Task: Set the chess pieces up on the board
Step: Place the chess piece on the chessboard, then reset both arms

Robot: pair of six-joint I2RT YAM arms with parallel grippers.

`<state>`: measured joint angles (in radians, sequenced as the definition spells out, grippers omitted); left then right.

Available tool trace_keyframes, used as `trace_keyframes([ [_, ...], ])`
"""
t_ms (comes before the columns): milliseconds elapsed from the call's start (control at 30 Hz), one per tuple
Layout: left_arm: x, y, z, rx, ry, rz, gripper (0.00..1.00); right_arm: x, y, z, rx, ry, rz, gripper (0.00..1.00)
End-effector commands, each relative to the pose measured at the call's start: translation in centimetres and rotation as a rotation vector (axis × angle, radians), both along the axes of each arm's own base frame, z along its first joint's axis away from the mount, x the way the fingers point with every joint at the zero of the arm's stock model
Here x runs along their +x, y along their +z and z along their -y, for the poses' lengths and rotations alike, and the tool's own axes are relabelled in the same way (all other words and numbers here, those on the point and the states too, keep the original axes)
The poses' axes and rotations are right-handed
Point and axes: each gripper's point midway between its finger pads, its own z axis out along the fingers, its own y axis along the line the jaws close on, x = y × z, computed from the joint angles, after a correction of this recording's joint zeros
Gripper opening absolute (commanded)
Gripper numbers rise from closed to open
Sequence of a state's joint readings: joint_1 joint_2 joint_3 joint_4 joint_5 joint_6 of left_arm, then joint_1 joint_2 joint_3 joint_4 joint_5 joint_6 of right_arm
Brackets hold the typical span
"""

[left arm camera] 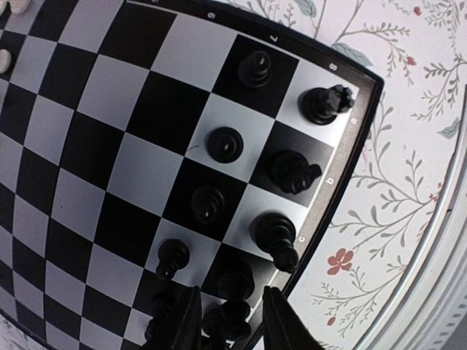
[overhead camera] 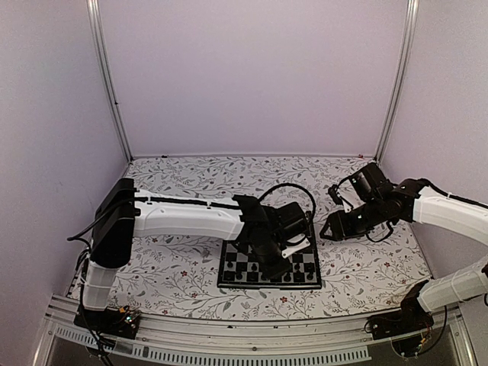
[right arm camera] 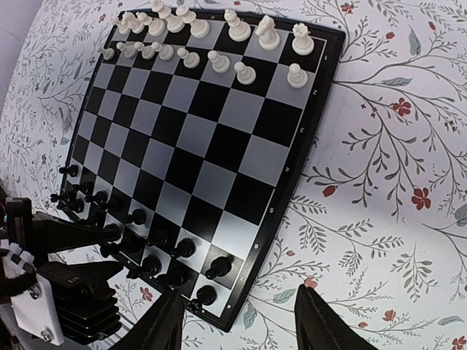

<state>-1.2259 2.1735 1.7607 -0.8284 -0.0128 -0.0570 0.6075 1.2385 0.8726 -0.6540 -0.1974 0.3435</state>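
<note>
The board (overhead camera: 306,264) lies on the floral cover, with black and silvery checks. White pieces (right arm camera: 237,30) stand in two rows at its far end. Black pieces (right arm camera: 179,248) stand in two rows at the near end, also seen close up in the left wrist view (left arm camera: 225,144). My left gripper (overhead camera: 284,259) hangs low over the black back row. Its jaws (left arm camera: 233,324) are open and straddle a black piece (left arm camera: 235,310) near the board's rim, with a small gap on the right side. My right gripper (overhead camera: 329,229) is open and empty (right arm camera: 241,328), off the board's right side.
The floral table cover (overhead camera: 175,274) surrounds the board (right arm camera: 211,138). A metal rail (overhead camera: 229,335) runs along the near table edge and also shows in the left wrist view (left arm camera: 438,248). Pale walls and corner posts close in the back and sides.
</note>
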Motion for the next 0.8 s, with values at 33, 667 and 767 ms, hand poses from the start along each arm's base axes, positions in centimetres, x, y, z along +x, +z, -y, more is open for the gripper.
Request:
trace_keyframes([
  [33, 0.8, 5.1, 1.0, -0.107, 0.013, 0.068, 0.35, 2.0, 3.5, -0.7, 0.029, 0.01, 0.102, 0.55],
  [667, 19.1, 23.3, -19.6, -0.473, 0.765, 0.329, 0.72, 13.8, 25.5, 1.6, -0.073, -0.289, 0.743, 0.99],
  [767, 20.1, 23.1, -21.6, -0.489, 0.804, 0.326, 0.75, 14.0, 25.6, 0.8, -0.045, -0.26, 0.758, 0.99],
])
